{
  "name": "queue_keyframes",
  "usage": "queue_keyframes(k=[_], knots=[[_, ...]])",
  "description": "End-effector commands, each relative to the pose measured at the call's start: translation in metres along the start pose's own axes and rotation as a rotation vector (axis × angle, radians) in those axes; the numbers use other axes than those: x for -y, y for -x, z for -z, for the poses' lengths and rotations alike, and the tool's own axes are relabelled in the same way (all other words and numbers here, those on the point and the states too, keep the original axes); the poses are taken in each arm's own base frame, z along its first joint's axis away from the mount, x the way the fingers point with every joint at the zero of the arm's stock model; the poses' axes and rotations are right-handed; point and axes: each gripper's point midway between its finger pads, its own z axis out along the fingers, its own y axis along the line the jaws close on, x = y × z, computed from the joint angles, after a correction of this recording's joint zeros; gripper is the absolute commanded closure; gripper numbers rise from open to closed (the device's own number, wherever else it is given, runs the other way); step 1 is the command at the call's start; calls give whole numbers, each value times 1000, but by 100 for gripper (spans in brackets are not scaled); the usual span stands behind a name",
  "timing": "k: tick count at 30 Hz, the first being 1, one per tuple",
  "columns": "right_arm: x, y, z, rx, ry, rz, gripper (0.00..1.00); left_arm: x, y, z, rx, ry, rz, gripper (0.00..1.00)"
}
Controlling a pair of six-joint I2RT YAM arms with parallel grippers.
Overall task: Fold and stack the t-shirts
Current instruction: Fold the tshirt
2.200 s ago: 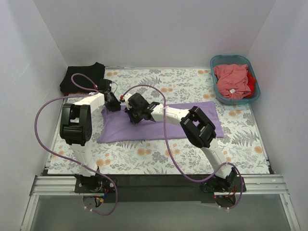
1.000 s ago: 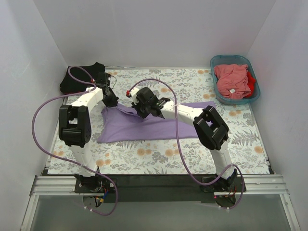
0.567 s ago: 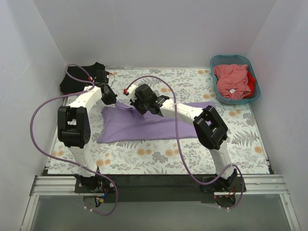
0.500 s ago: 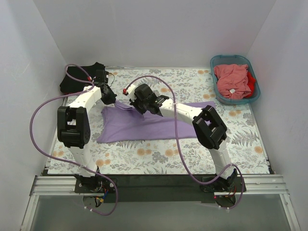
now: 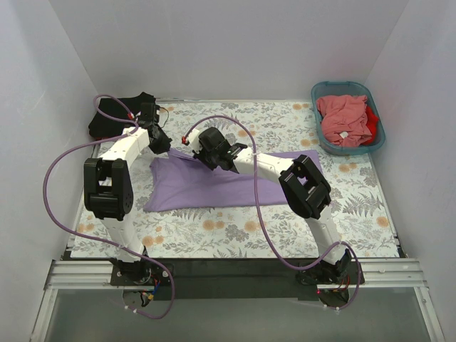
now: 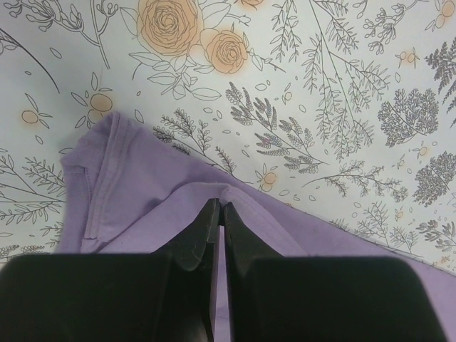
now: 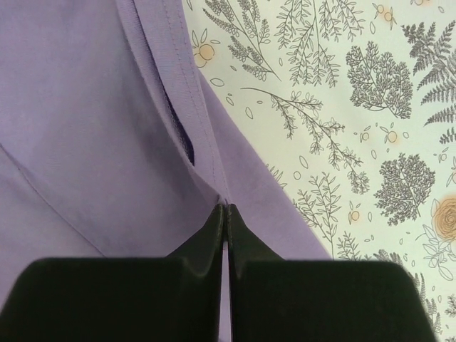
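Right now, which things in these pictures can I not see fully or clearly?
- Black t-shirt: top view, the left arm and its cable cover part; its folds cannot be read.
- Red t-shirt: top view, mostly under the salmon-pink t-shirt in the basket.
- Lavender t-shirt: top view, both arms cover its far edge; wrist views cut it off.
- Left gripper, right gripper: fingertips hidden in top view by the wrists.
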Motion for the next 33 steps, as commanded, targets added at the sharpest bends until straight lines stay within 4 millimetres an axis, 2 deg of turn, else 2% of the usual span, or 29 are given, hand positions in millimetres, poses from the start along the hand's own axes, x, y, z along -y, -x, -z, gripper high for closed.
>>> queue_keyframes(k=[1, 9, 17, 24, 29, 33], knots=[[15, 26, -3, 70, -49, 26, 99, 3, 26, 25, 100, -15, 23, 100], [22, 39, -5, 98, -65, 42, 99, 1, 32, 30, 124, -5, 30, 100], [27, 37, -6, 89, -92, 51, 99, -4, 39, 31, 145, 9, 39, 100], [30, 38, -3, 90, -104, 43, 99, -7, 26, 22, 99, 14, 32, 100], [32, 40, 10, 95, -113, 39, 99, -8, 17, 17, 60, 9, 22, 100], [29, 32, 17, 85, -101, 36, 99, -4, 14, 18, 45, -11, 21, 100]])
